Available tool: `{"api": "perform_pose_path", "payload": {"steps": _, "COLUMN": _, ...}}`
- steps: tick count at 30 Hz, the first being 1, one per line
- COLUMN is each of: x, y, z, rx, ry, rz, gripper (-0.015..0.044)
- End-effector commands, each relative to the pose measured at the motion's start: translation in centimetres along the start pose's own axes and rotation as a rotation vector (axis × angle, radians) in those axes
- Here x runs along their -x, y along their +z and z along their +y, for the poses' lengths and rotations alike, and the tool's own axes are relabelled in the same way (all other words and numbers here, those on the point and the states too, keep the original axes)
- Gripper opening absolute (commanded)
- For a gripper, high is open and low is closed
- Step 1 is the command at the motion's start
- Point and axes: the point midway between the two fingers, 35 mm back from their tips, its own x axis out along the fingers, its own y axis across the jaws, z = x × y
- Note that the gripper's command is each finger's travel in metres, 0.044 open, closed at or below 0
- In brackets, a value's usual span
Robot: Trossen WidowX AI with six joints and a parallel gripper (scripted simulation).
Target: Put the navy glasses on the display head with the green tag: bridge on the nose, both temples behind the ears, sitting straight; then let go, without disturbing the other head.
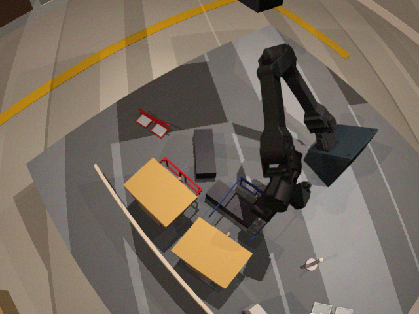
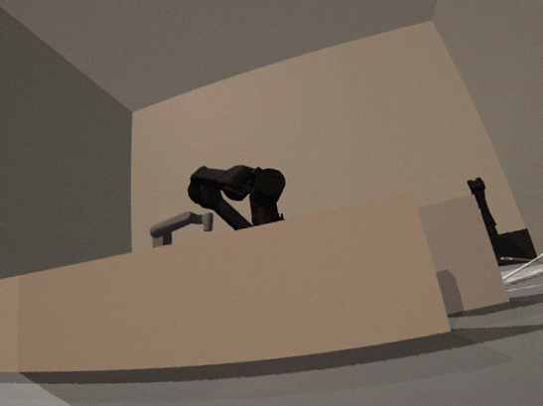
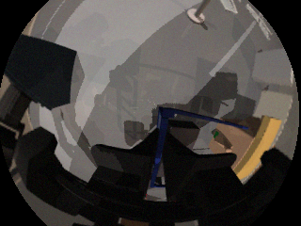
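Observation:
The navy glasses (image 1: 224, 197) (image 3: 207, 117) are held up by my gripper (image 3: 160, 131), which is shut on their front frame. In the top view both temples point lower left, toward the near head; the front is partly hidden by the gripper. The head with the green tag (image 3: 215, 134) has a tan face and a yellow top (image 1: 211, 252) (image 3: 263, 147); its small nose (image 1: 228, 233) faces the glasses. The glasses are in front of this head, not seated on it. The other head (image 1: 160, 191) has red glasses (image 1: 182, 174) at its face. The exterior view hides heads and gripper behind a panel.
A dark block (image 1: 204, 152) stands beside the other head, and another dark block (image 1: 220, 190) is under the navy glasses. A long tan panel (image 1: 145, 235) (image 2: 222, 300) runs behind both heads. More red glasses (image 1: 158, 129), a dark teal wedge (image 1: 351, 142) and a pale post (image 1: 311, 264) stand around.

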Motion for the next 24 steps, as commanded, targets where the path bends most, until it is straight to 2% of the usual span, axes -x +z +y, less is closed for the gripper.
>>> {"api": "perform_pose_path", "payload": {"steps": 1, "x": 0.1, "y": -0.2, "z": -0.8, "rx": -0.002, "ry": -0.01, "rz": 0.005, "gripper": 0.0}}
{"api": "perform_pose_path", "payload": {"steps": 24, "x": 0.0, "y": -0.2, "z": -3.9, "rx": -0.003, "ry": -0.004, "rz": 0.005, "gripper": 0.0}}
